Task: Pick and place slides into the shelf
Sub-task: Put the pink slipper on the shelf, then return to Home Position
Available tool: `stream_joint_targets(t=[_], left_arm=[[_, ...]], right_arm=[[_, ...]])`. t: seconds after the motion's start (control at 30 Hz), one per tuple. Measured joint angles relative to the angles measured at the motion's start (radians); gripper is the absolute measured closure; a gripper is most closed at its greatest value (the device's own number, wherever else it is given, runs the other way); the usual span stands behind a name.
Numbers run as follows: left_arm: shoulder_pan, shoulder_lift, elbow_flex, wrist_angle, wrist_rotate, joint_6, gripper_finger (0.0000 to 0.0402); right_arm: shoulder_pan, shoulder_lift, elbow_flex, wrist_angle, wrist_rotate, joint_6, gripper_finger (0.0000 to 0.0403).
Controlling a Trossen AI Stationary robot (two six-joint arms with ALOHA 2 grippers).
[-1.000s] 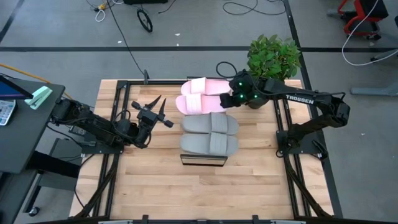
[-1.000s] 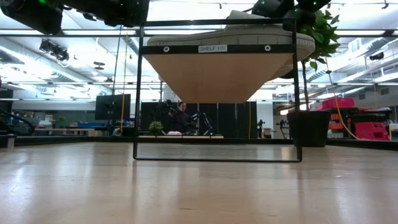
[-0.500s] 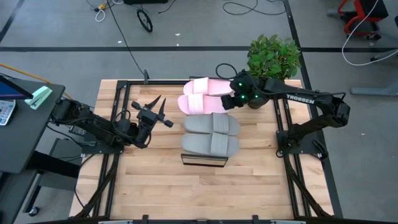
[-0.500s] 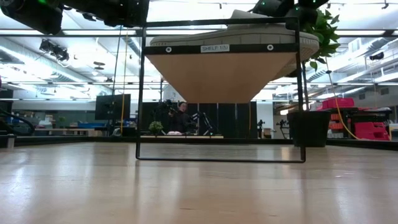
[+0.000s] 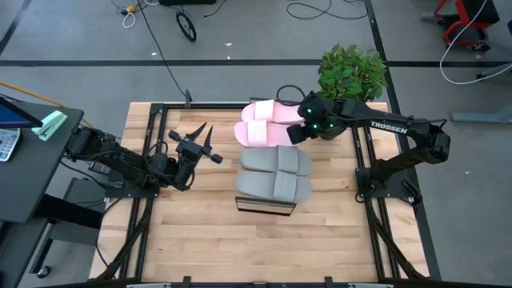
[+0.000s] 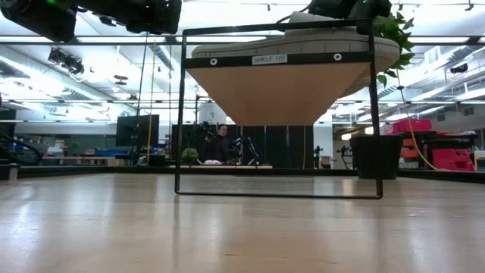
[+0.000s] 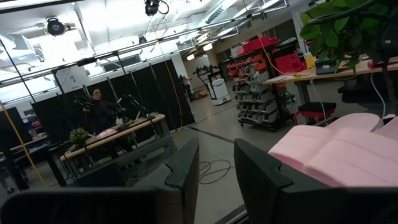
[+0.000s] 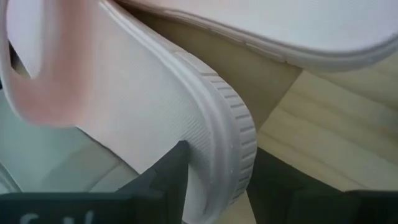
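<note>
On the shelf [image 5: 265,206]: four slides.
Right hand [image 5: 302,130] straddles a pink slide [image 5: 268,133] edge, grip unclear; left hand [image 5: 210,141] beside shelf, released.

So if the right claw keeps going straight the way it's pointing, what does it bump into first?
Probably the pink slide. The right claw sits at the heel end of the pink pair on the shelf, pointing mostly down at them, and that slide's edge already lies between its fingers, so it would push straight into it.
</note>
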Motion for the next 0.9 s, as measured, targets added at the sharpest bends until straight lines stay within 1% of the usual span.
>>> stream_joint_targets(t=[0.13, 0.23, 0.43, 0.6, 0.73, 0.9], left_arm=[[-0.001, 0.000, 0.000, 0.000, -0.001, 0.000, 0.0294], [-0.002, 0.000, 0.000, 0.000, -0.007, 0.000, 0.0294], [-0.002, 0.000, 0.000, 0.000, -0.016, 0.000, 0.0294], [-0.002, 0.000, 0.000, 0.000, -0.017, 0.000, 0.0294], [-0.002, 0.000, 0.000, 0.000, -0.023, 0.000, 0.0294], [-0.002, 0.000, 0.000, 0.000, -0.027, 0.000, 0.0294]], right_arm=[[0.010, 0.000, 0.000, 0.002, 0.005, -0.027, 0.0254], [0.011, 0.000, 0.000, 0.002, 0.005, -0.048, 0.0241], [0.011, 0.000, -0.001, -0.012, -0.010, -0.050, 0.0191], [0.011, 0.001, 0.031, -0.026, 0.000, -0.028, 0.0152], [0.011, 0.001, 0.082, -0.109, 0.041, -0.024, 0.0141], [0.029, 0.001, 0.152, -0.246, 0.125, -0.024, 0.0145]])
